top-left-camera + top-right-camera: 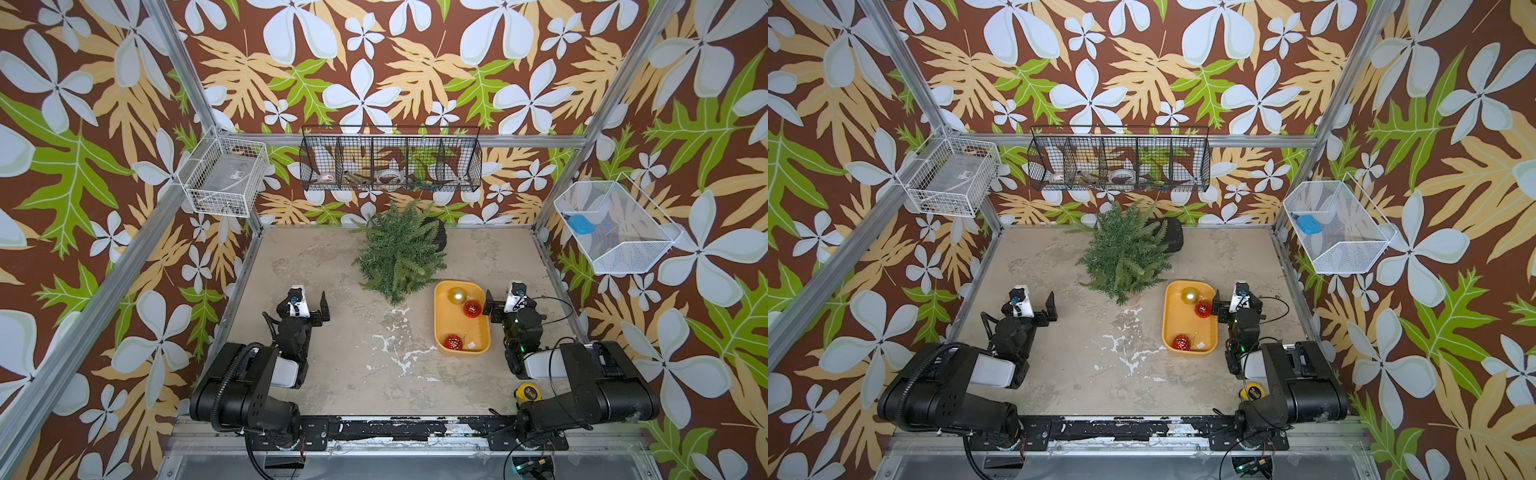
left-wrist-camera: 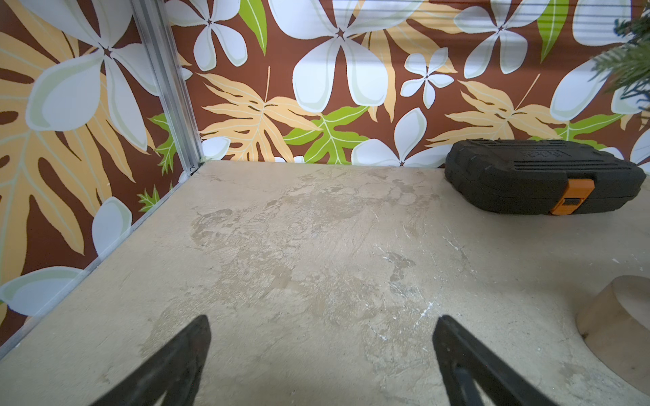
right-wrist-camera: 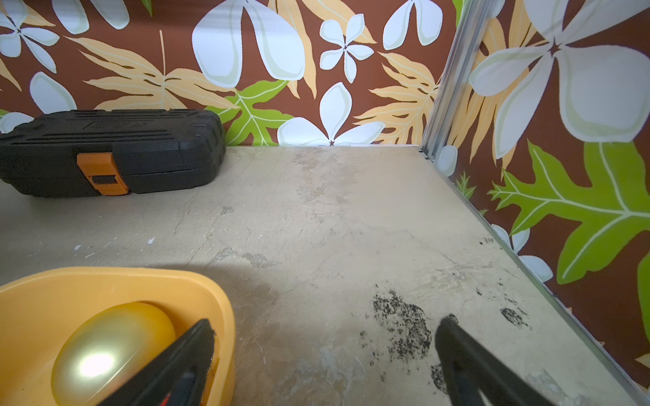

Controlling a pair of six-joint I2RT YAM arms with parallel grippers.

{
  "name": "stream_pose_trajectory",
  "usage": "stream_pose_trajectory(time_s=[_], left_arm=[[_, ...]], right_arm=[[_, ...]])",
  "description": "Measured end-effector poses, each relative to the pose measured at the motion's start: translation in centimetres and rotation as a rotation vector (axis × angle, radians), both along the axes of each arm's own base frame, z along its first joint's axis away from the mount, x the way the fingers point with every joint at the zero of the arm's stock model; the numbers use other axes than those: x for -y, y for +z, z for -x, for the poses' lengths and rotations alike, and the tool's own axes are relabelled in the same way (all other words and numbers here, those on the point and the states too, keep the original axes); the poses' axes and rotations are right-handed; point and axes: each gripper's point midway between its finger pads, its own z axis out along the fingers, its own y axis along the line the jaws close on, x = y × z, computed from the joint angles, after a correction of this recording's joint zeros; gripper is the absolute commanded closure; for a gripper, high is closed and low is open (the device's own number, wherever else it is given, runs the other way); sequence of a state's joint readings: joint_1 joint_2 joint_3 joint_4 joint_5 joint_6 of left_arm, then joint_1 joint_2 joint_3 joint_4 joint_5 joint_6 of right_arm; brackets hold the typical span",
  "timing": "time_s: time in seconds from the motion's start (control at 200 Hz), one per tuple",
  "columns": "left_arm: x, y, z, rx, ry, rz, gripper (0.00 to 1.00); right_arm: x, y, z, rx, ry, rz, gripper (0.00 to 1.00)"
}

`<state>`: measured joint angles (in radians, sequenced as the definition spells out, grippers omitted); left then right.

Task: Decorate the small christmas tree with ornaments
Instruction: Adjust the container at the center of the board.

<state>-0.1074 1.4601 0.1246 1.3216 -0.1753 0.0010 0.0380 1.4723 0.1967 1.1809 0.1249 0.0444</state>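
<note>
Green small christmas tree [image 1: 395, 253] upright, long axis vertical | left gripper [image 2: 322, 323] spread | right gripper [image 3: 327, 323] spread

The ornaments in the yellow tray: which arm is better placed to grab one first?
Likely the right arm. Its open jaws sit right beside the yellow tray, nearest a red ornament. The left arm, jaws also open, sits much farther from it.

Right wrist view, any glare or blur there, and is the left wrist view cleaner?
Right wrist view: a bright glare spot on the gold ornament, a soft shadow beside the yellow tray, right gripper blurry up close. Left wrist view: no glare, left gripper equally soft.
</note>
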Motion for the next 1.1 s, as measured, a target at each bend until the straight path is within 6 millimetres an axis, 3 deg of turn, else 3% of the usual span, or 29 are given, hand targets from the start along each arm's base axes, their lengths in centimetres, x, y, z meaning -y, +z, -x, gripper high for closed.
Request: stream_pose_trajectory(time_s=[0.32, 0.42, 0.546, 0.671, 0.781, 0.961, 1.101], left_arm=[[0.0, 0.1, -0.2, 0.001, 0.001, 0.0, 0.0], [-0.5, 0.7, -0.2, 0.009, 0.032, 0.003, 0.0], [-0.7, 4.3, -1.6, 0.053, 0.066, 0.02, 0.0], [-1.0, 7.8, -2.2, 0.066, 0.102, 0.073, 0.01], [-1.3, 9.5, -1.8, 0.033, 0.125, 0.146, 0.05], [0.1, 10.8, -0.9, -0.066, 0.056, 0.247, 0.09], [2.2, 10.5, -0.3, -0.18, -0.043, 0.31, 0.21]], right_arm=[[0.0, 0.1, 0.0, 0.002, 0.0, 0.0, 0.0], [0.1, 1.4, -0.8, 0.004, -0.013, 0.001, 0.0], [0.3, 6.6, -2.7, 0.078, -0.035, -0.015, 0.01], [0.1, 7.8, -3.3, 0.031, -0.038, -0.078, 0.05], [-0.7, 7.3, -3.6, -0.065, -0.016, -0.157, 0.11], [-2.6, 3.8, -1.6, -0.295, 0.042, -0.28, 0.18], [-3.9, 2.8, 0.2, -0.412, 0.094, -0.325, 0.41]])
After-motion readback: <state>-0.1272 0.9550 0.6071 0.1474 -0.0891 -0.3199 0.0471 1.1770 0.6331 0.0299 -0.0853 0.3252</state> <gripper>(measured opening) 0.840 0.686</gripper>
